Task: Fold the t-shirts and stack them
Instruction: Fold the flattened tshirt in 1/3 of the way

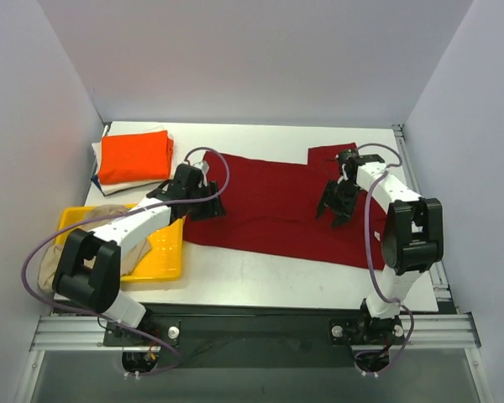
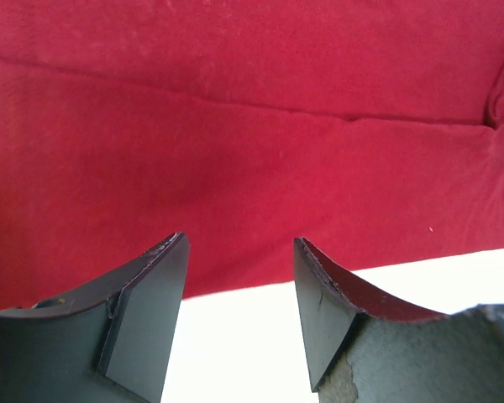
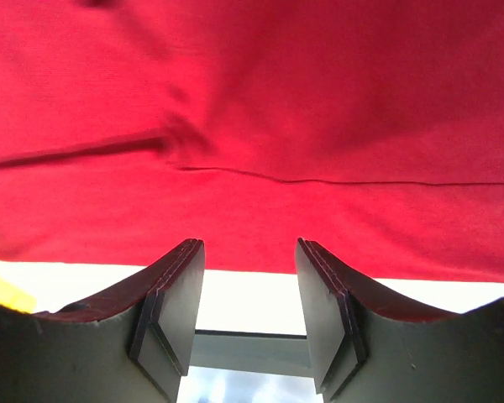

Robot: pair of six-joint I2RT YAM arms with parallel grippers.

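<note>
A dark red t-shirt point(image 1: 273, 210) lies spread flat across the middle of the table. My left gripper point(image 1: 205, 210) is open and empty over the shirt's left end; the left wrist view shows the red cloth point(image 2: 252, 143) ahead of the open gripper point(image 2: 239, 252). My right gripper point(image 1: 333, 215) is open and empty over the shirt's right part; the right wrist view shows the cloth point(image 3: 252, 126) beyond the open gripper point(image 3: 249, 252). A folded bright orange shirt point(image 1: 134, 157) tops a stack at the back left, with white cloth point(image 1: 126, 183) under it. Beige cloth point(image 1: 44, 270) lies in the tray.
A yellow plastic tray point(image 1: 164, 256) sits at the front left under my left arm. The white table point(image 1: 260, 270) shows in front of the red shirt. Grey walls close in the left, back and right sides.
</note>
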